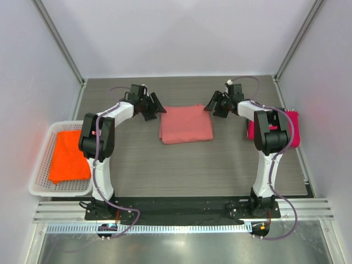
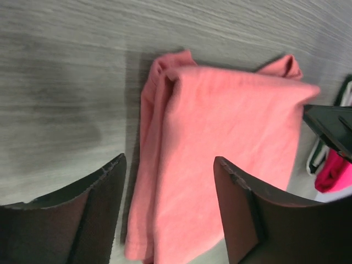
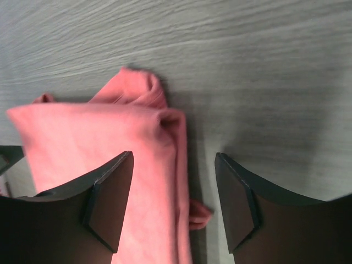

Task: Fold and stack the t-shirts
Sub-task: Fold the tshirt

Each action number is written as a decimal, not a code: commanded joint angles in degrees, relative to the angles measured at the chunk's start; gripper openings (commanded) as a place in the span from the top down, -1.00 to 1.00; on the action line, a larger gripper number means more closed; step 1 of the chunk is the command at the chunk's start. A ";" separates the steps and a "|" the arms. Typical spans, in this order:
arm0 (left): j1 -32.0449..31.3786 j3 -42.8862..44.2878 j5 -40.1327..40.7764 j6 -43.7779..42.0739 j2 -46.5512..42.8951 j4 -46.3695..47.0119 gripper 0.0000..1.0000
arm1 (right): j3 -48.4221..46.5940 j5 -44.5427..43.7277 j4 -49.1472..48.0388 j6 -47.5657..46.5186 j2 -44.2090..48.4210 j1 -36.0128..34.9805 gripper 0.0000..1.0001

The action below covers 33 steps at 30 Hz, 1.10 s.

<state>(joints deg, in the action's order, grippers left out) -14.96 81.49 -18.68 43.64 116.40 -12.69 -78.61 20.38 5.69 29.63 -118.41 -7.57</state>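
A salmon-pink t-shirt (image 1: 186,124) lies folded into a rectangle on the table, mid-back. My left gripper (image 1: 152,109) hovers open just off its left far corner; in the left wrist view the folded shirt (image 2: 220,148) lies below, between the spread fingers (image 2: 104,192), untouched. My right gripper (image 1: 215,104) hovers open off the shirt's right far corner; the right wrist view shows the shirt's edge (image 3: 110,143) under the empty gap. A magenta t-shirt (image 1: 254,132) lies at the right, partly behind the right arm. A bright orange t-shirt (image 1: 67,157) sits in the basket.
A white lattice basket (image 1: 41,165) stands at the table's left edge. The dark wood-grain table (image 1: 181,170) runs to white walls behind and at both sides. Both arm bases stand at the near edge.
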 commanded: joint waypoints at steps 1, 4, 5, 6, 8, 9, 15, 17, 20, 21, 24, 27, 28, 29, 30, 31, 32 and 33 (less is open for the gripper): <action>-1.12 3.75 2.94 -1.89 3.48 1.09 -0.27 | -4.70 -3.94 1.42 -2.82 -2.78 -2.18 -0.32; -2.26 6.04 4.08 -2.42 5.76 -0.40 -0.24 | -7.60 -4.82 2.82 -3.61 -5.25 -3.06 -0.27; -2.44 6.48 4.52 -2.42 6.20 -0.58 -0.21 | -8.31 -5.17 3.18 -3.70 -6.47 -3.67 -0.26; -2.79 7.27 4.53 -2.33 7.17 -0.67 -0.19 | -9.10 -5.52 3.71 -4.13 -7.18 -3.94 -0.23; -3.06 8.41 4.88 -2.24 8.22 -1.37 -0.15 | -10.95 -7.36 5.37 -4.31 -7.97 -4.29 -0.21; -3.06 9.11 5.14 -1.89 8.84 -2.07 -0.15 | -11.39 -8.42 6.25 -4.31 -7.98 -4.29 -0.22; -3.06 7.63 6.02 -1.80 7.97 -0.58 -0.05 | -5.95 -26.86 9.77 -6.68 1.68 -4.12 -0.40; -3.06 8.07 5.06 -1.63 8.67 -0.58 0.01 | -4.02 -32.13 12.40 -8.44 6.42 -4.12 -0.37; -3.06 7.98 4.00 -1.01 9.28 0.29 0.07 | -2.95 -43.20 17.49 -9.24 10.04 -4.12 -0.20; -3.06 7.81 3.83 -0.84 9.37 1.08 0.09 | -3.65 -46.02 20.03 -8.98 9.95 -4.20 -0.14; -3.14 7.28 3.56 -0.22 9.55 2.40 0.11 | -6.20 -54.55 28.22 -8.97 8.64 -4.20 -0.07; -3.06 7.28 2.86 -0.22 9.20 2.58 0.10 | -7.70 -59.83 32.71 -9.67 6.53 -4.12 0.05; -3.14 7.19 2.68 -0.22 9.02 2.58 0.11 | -8.66 -60.80 34.45 -9.94 5.74 -4.20 0.06; -3.06 7.10 2.42 -0.22 8.85 2.67 0.13 | -9.36 -62.81 35.43 -10.11 4.86 -4.20 0.09; -3.14 7.01 1.55 -0.22 8.67 2.93 0.14 | -10.15 -63.79 36.66 -10.20 2.85 -4.20 0.14; -3.14 7.10 1.02 -0.22 8.58 2.93 0.14 | -11.81 -64.67 38.93 -10.03 1.88 -4.20 0.15; -3.14 7.19 0.49 -0.13 8.58 3.11 0.14 | -12.35 -65.64 39.56 -10.11 0.82 -4.12 0.16; -3.14 7.62 -0.82 -0.39 8.67 3.02 0.14 | -12.88 -66.17 40.18 -10.12 -0.67 -4.12 0.17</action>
<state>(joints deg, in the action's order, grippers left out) -18.00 88.90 -15.97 43.24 124.92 -12.16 -88.49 -38.48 39.94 20.16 -116.09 -11.70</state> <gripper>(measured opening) 0.435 0.419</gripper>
